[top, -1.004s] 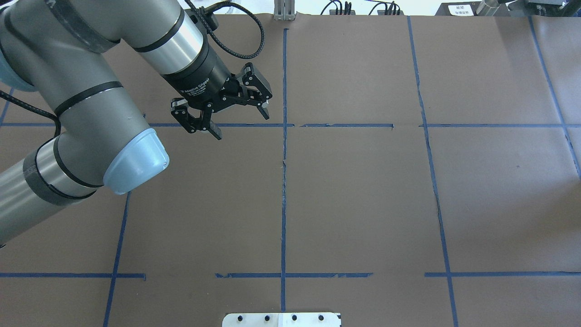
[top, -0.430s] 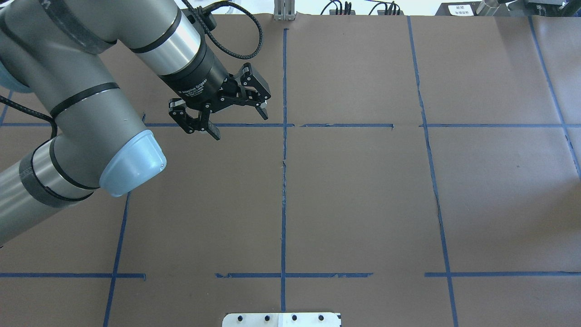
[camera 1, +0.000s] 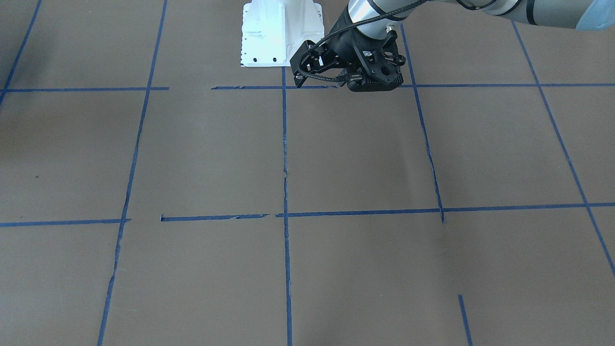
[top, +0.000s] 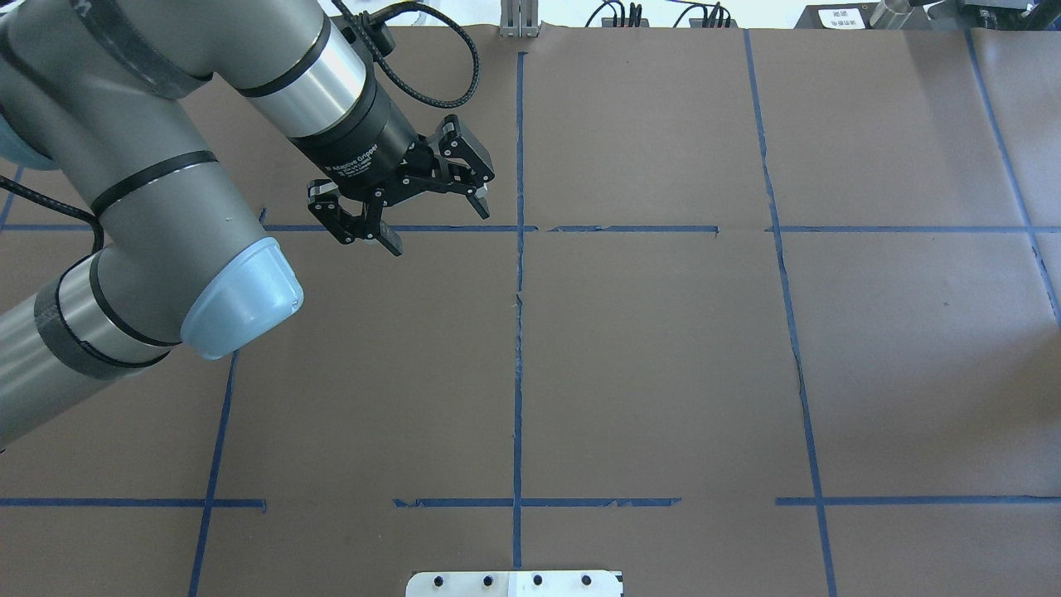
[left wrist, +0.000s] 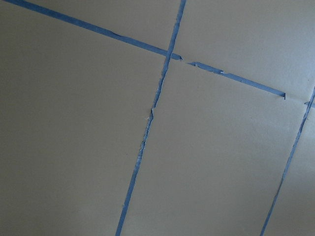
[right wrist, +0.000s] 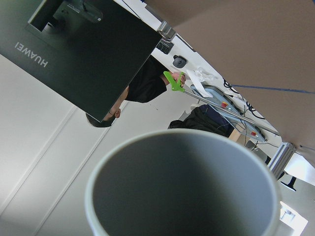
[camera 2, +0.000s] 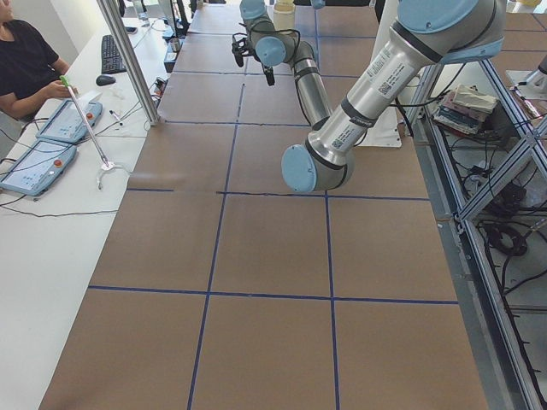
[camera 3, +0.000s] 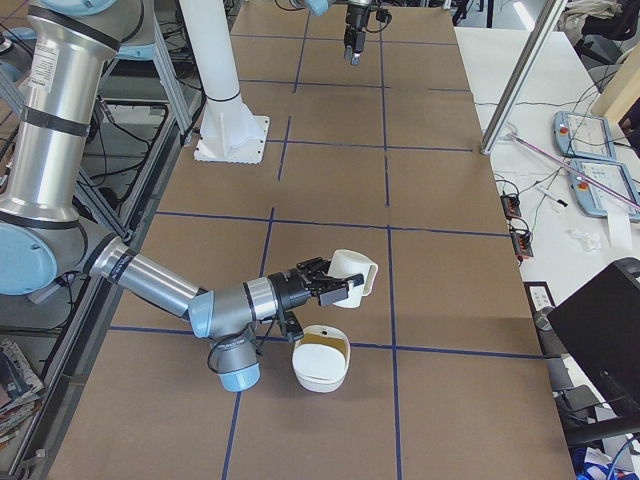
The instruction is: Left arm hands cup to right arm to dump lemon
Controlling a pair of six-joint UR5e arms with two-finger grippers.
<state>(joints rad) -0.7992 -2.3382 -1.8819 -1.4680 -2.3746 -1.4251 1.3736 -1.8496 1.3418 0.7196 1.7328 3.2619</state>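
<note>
My left gripper [top: 439, 225] is open and empty above the brown table at the back left; it also shows in the front view [camera 1: 307, 65] and far off in the right side view [camera 3: 352, 45]. The cup [camera 3: 355, 272] is tipped on its side at my right gripper [camera 3: 335, 285], just above a white bowl [camera 3: 320, 365] with a yellowish inside. That gripper shows only in the right side view, with its jaws closed on the cup. The right wrist view shows, low in the middle, the cup's grey, empty inside [right wrist: 182, 187]. I cannot make out the lemon.
A white robot base [camera 1: 281, 33] stands at the table's robot side. A person [camera 2: 26, 60] sits at a side desk with tablets [camera 2: 38, 162]. A metal post [camera 3: 520, 80] rises at the table's edge. Blue tape lines [top: 519, 332] cross the table.
The left arm has drawn back slightly toward the view's left, then held still. Its gripper has stayed open and empty.
</note>
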